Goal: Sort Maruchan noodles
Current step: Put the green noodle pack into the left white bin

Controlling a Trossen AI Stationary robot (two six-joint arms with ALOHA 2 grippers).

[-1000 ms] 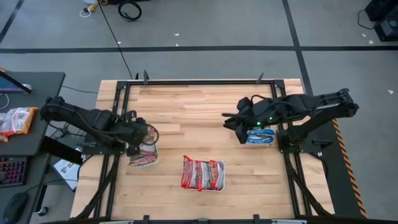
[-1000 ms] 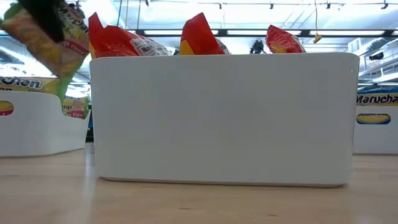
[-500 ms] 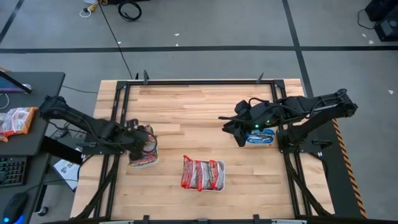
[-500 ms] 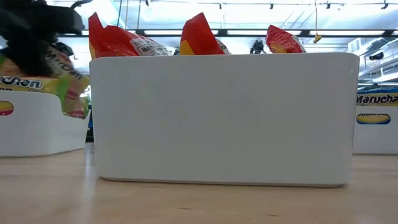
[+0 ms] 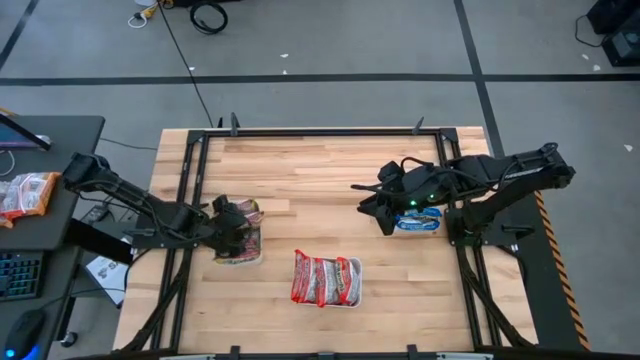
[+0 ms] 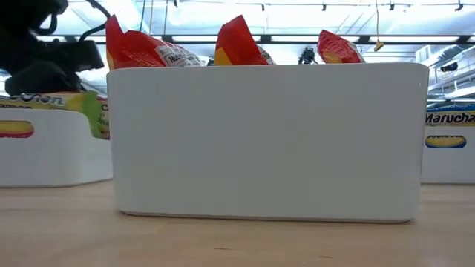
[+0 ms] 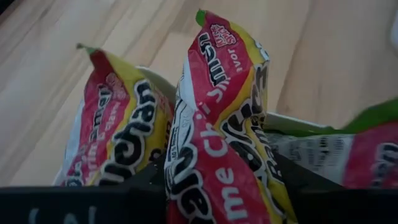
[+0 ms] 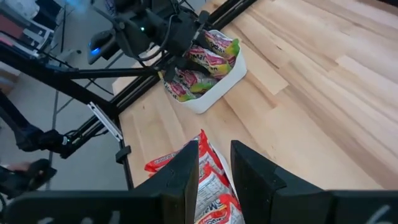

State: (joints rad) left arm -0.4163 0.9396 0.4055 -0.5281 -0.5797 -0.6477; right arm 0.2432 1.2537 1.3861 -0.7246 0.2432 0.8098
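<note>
A: From above, the wooden table (image 5: 320, 175) is sitting on a grey floor crossed by dark lines. The left gripper (image 5: 232, 222) is hanging over the left tray (image 5: 240, 258), pinching a pink-and-yellow noodle packet (image 5: 247, 216).

B: And the right gripper (image 5: 385, 207) is hovering just beside the blue packets (image 5: 418, 218); whether its fingers are closed I cannot tell from here.

A: At table height, the middle tray (image 6: 267, 141) is filling the view, red packets (image 6: 137, 50) poking over its rim, ceiling lights behind.

B: The left wrist camera is staring at that packet (image 7: 217, 124) standing between the fingers, another packet (image 7: 118, 137) beside it.

A: On the right wrist camera, the fingers (image 8: 186, 171) are standing slightly apart, holding nothing, above red packets (image 8: 211, 180), the left tray (image 8: 208, 84) further off.
</note>
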